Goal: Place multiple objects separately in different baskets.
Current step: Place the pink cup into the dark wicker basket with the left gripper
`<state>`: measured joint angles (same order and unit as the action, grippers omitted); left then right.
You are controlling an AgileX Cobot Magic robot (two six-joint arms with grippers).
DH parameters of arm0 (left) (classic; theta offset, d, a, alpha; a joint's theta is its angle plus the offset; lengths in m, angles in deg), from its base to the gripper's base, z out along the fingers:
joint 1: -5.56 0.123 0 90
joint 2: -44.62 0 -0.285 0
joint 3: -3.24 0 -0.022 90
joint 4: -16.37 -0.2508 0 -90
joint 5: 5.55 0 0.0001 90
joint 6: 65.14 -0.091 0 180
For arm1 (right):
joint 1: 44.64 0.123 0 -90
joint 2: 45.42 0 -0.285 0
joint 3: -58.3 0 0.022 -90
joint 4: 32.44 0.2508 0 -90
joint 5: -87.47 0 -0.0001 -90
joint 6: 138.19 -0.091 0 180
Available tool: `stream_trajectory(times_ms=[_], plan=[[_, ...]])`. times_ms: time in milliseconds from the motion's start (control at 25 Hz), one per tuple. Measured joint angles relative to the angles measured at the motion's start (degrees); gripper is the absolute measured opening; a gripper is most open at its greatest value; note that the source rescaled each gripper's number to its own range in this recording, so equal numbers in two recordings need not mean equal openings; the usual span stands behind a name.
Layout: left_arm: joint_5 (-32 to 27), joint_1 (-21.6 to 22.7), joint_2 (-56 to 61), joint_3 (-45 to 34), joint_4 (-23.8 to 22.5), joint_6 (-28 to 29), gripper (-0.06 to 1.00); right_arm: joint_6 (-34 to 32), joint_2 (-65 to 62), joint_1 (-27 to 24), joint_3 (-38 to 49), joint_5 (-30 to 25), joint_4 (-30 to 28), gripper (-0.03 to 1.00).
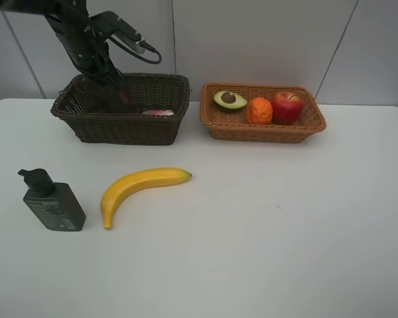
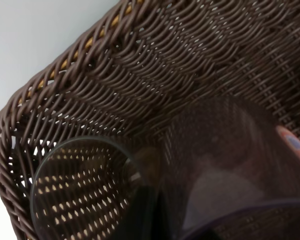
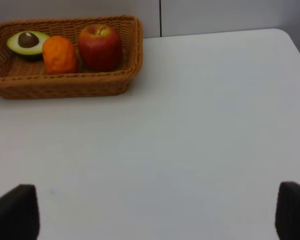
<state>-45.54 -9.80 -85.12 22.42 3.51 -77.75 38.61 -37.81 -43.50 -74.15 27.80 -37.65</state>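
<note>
My left gripper point(image 1: 119, 93) reaches down into the dark brown basket point(image 1: 129, 126). It looks shut on the wall of a translucent brownish cup point(image 2: 225, 165), tilted close to the camera. A second cup point(image 2: 80, 190) stands in the basket's corner beside it. The pink bottle point(image 1: 158, 112) lies in the same basket. The light basket point(image 1: 265, 131) holds the halved avocado point(image 1: 229, 99), orange point(image 1: 259, 110) and apple point(image 1: 287, 107). The banana point(image 1: 136, 187) and the dark green pump bottle point(image 1: 52, 202) lie on the table. My right gripper point(image 3: 150, 215) hovers open over bare table, holding nothing.
The white table point(image 1: 285, 218) ends at a grey panelled wall behind both baskets. The two baskets stand side by side at the back with a narrow gap between them. The right arm does not show in the exterior high view.
</note>
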Motion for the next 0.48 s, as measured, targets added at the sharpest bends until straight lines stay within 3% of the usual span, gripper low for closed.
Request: stream_trajectory(times_ms=[480], plan=[[0.2,0.0,0.0,0.0,0.0,0.0,0.0,0.0,0.0,0.0,0.0,0.0,0.0,1.0]])
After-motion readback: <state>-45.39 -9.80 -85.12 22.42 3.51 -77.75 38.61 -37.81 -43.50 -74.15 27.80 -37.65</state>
